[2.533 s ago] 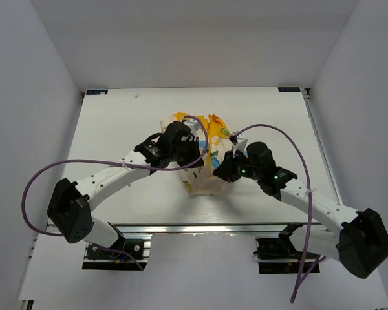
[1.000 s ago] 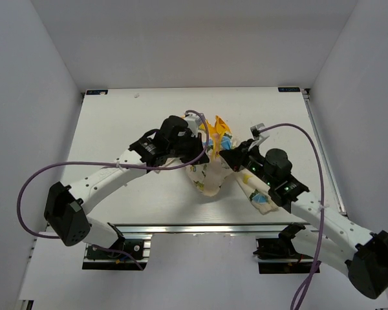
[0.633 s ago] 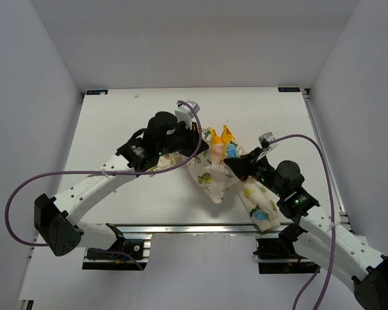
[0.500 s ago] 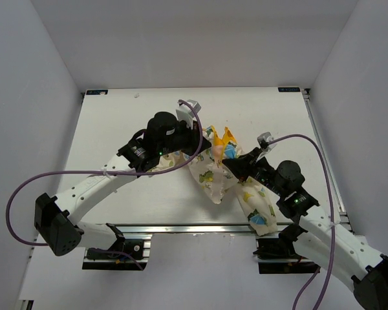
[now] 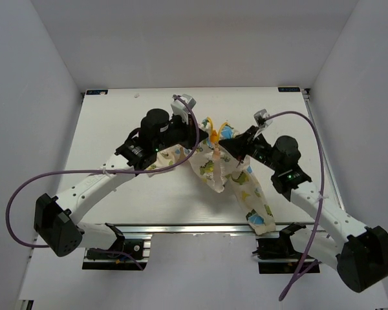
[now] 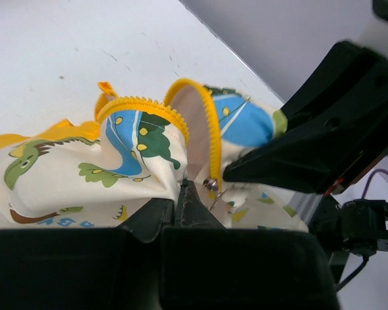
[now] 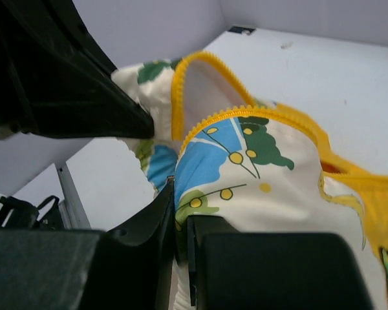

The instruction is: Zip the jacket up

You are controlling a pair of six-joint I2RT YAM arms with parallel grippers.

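The jacket is cream with blue, green and yellow prints and a yellow zipper strip. It hangs lifted between both grippers over the table's middle, one sleeve trailing to the near right. My left gripper is shut on the jacket's cream fabric beside the yellow zipper teeth; a small metal zipper pull hangs just right of its fingers. My right gripper is shut on the other front edge, just under its zipper teeth. The two grippers are close together, facing each other.
The white table lies under the jacket, with white walls around it. An aluminium rail runs along the near edge by the arm bases. Purple cables loop from both arms.
Both grippers have lifted the jacket off the table and drawn it upward and back. The right arm rose and moved toward the far side of the table. The sleeve now dangles to the near right.
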